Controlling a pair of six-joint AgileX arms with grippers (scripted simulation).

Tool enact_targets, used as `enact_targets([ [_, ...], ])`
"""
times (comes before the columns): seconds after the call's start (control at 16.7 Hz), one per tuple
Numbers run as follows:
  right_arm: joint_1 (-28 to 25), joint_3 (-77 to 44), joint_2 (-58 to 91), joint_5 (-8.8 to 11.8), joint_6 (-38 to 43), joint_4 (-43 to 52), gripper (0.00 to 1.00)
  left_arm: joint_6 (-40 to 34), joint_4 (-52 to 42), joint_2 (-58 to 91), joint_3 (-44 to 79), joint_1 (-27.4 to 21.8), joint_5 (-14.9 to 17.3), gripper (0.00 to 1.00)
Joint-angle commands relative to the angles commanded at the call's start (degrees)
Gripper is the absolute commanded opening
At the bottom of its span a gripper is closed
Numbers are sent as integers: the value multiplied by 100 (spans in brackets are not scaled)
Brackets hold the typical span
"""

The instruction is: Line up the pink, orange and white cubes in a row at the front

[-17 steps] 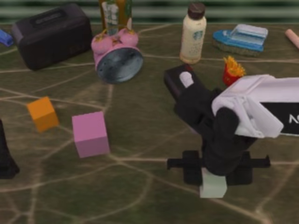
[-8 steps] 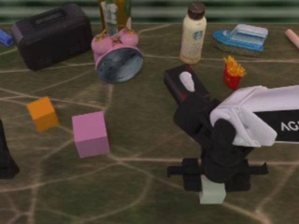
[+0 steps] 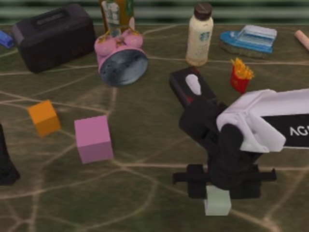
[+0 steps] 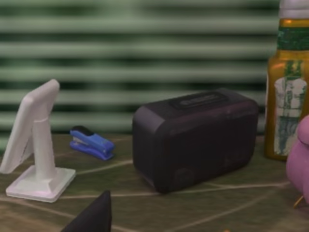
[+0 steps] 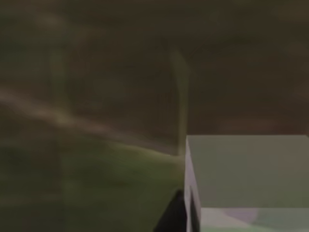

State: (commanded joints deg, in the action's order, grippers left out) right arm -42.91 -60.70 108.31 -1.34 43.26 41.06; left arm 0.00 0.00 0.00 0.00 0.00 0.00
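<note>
My right gripper (image 3: 218, 193) points down at the front right of the table and is shut on the white cube (image 3: 217, 203). In the right wrist view the white cube (image 5: 246, 176) fills the corner, with one dark fingertip (image 5: 176, 215) against its side. The pink cube (image 3: 93, 138) sits left of centre, and the smaller orange cube (image 3: 44, 117) lies further left and slightly behind it. Parked at the left edge, my left gripper (image 3: 6, 166) stands open with nothing in it; its wrist view shows only one fingertip (image 4: 94, 217).
Along the back stand a black box (image 3: 53, 36), a pink alarm clock (image 3: 120, 58), a yellow bottle (image 3: 118, 14), a cream bottle (image 3: 199, 35) and a blue brush (image 3: 248, 39). A black tissue box (image 3: 190, 87) and toy fries (image 3: 240, 73) lie behind my right arm.
My right gripper has carried the white cube downward and a little toward the front. The pink and orange cubes and the left arm have not moved.
</note>
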Motion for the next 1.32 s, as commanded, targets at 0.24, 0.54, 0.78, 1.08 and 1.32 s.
enact_targets([
  [0.24, 0, 0, 0, 0, 0, 0, 100, 0, 0, 0, 0, 0, 0, 100],
  [0.54, 0, 0, 0, 0, 0, 0, 100, 0, 0, 0, 0, 0, 0, 100],
  [0.78, 3, -17, -11, 1, 0, 21, 100, 0, 0, 0, 0, 0, 0, 100],
  [1.08, -34, -512, -389, 8, 33, 987, 100, 0, 0, 0, 0, 0, 0, 100],
  [1.32, -68, -842, -716, 3, 8, 1555, 100, 0, 0, 0, 0, 0, 0, 100],
])
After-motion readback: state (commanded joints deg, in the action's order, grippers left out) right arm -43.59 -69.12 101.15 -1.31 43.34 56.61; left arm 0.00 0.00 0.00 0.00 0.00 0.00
